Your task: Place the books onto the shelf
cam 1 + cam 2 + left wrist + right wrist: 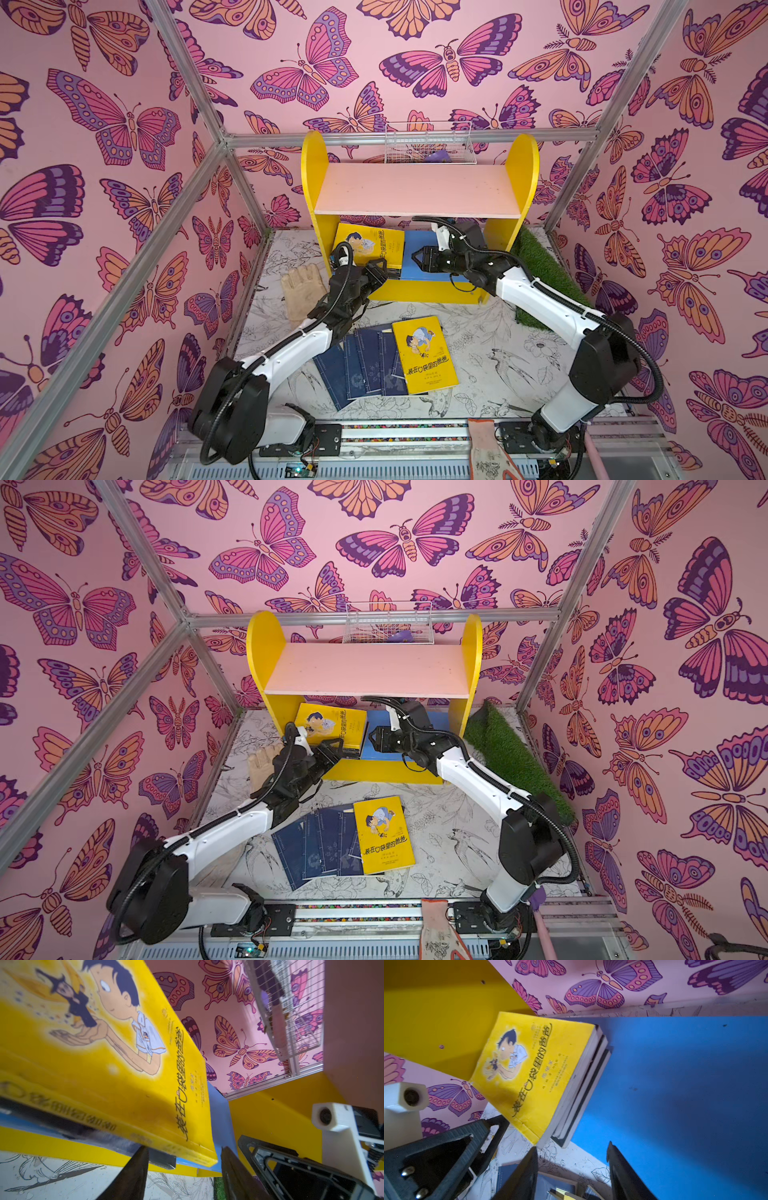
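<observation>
The shelf [415, 189] has yellow sides, a pink upper board and a blue lower board [675, 1084]. On the left of the lower board lies a stack of books [370, 245] [529, 1068], a yellow cartoon-boy one over dark ones. My left gripper [376, 268] [182, 1153] is open at the stack's front corner, which shows between its fingers. To the right of the stack my right gripper [417, 257] [571, 1151] hangs open over the lower board's front edge, holding nothing. More books [424, 353] lie fanned on the floor, several navy ones under a yellow one.
A beige glove [301, 286] lies left of the shelf. Green turf [544, 270] lies to the shelf's right. A white wire basket [430, 143] hangs behind the shelf. Another glove [486, 449] drapes over the front rail.
</observation>
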Robot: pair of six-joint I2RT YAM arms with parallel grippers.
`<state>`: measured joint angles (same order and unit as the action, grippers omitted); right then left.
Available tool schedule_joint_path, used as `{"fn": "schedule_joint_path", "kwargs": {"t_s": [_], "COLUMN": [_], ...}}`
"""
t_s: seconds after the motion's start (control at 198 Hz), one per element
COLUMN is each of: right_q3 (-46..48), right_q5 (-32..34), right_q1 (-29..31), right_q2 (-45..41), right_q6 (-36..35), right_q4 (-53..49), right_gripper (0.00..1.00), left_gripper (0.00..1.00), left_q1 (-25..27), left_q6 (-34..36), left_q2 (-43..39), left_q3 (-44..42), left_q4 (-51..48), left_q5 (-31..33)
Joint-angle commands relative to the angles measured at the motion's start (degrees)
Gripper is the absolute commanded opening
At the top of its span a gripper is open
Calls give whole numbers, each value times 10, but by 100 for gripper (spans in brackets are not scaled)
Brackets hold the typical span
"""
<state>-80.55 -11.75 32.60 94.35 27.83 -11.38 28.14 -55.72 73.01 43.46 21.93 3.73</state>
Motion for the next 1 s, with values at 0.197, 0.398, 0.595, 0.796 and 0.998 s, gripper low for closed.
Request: {"fn": "schedule_joint_path", "kwargs": {"t_s": [0.197, 0.398, 0.595, 0.796, 0.998], "right_q3": [2, -21, -39, -96, -139], "right_q5": [-63, -55, -10, -3, -1], "right_q1": [19, 51, 57, 57, 58], "right_q2": [28, 47, 63, 109, 140], "right_q6": [-12, -56, -77, -109, -129], "right_q4": [15, -25, -65, -102, -126], "right_gripper": [53, 53, 55, 54, 54], "left_gripper": [57, 57, 57, 57, 57], "left_q1": [-4, -9, -15, -18, -24], "left_q6": [-69, -130, -146, -146, -150], "left_q2": [-202, -282, -305, -301, -299], "left_q3": [-85, -122, -140, -140, -141], "left_q4": [-217, -333, -343, -343, -343], "left_q5": [146, 200, 203, 201, 192]}}
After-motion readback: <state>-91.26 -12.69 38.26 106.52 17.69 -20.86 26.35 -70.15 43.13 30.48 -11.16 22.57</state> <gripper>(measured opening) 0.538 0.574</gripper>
